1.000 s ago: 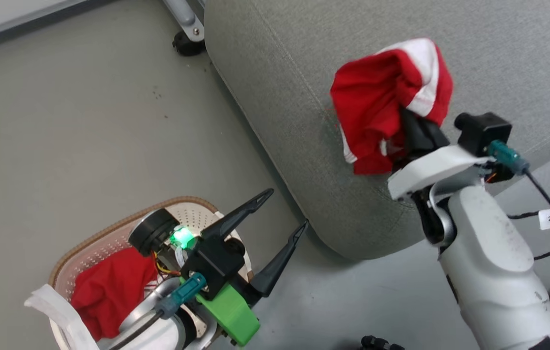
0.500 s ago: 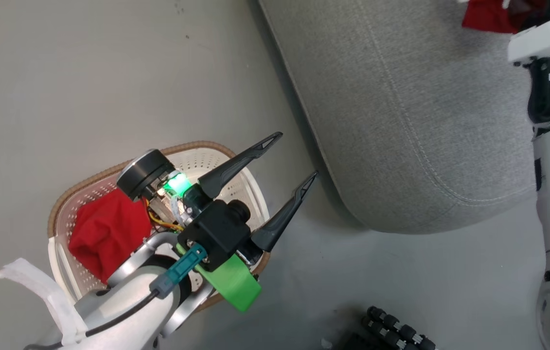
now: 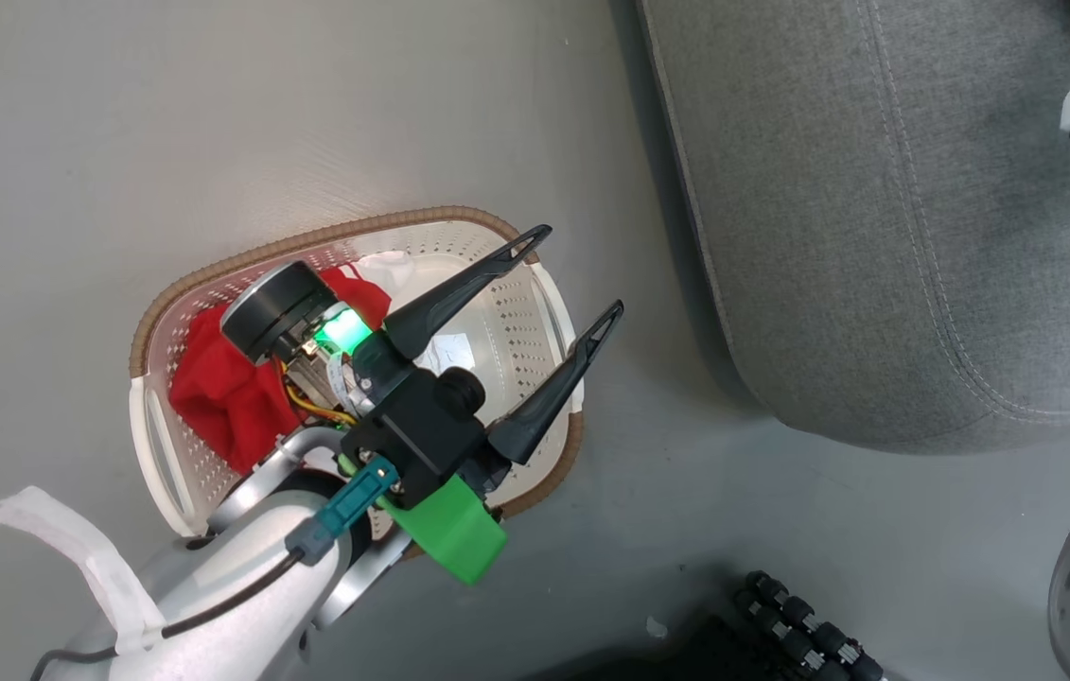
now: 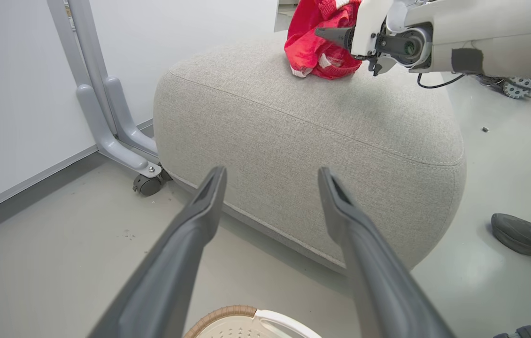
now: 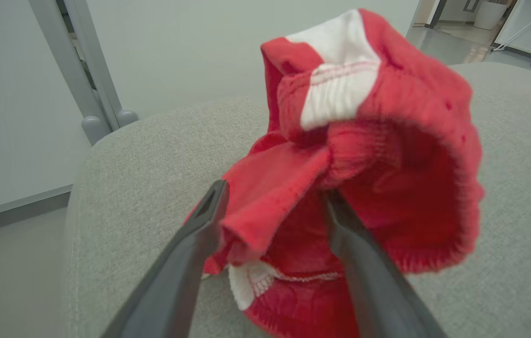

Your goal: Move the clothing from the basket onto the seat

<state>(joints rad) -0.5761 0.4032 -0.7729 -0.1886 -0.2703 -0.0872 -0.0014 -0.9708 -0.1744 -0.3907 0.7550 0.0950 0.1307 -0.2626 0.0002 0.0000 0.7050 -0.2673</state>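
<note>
The cream perforated basket (image 3: 307, 236) with a brown rim stands on the floor beside the grey seat (image 3: 875, 236). One red piece of clothing (image 3: 222, 397) lies bunched in the basket's left end, partly hidden by my left wrist. My left gripper (image 3: 582, 270) hovers open and empty over the basket's right end. A second red garment with white trim (image 5: 364, 141) rests on top of the seat (image 4: 340, 122). My right gripper (image 5: 275, 190) is at that garment, jaws spread apart, with loose folds of the cloth lying between its fingers.
A grey metal frame leg on a caster (image 4: 148, 183) stands by the seat's far corner, against a white wall. A person's dark shoe (image 4: 528, 234) is on the floor right of the seat. A black ribbed part (image 3: 799, 634) lies near my base.
The head camera has swung towards the basket, so the seat has slid right. The right gripper, shut on the red garment earlier, now has its jaws apart.
</note>
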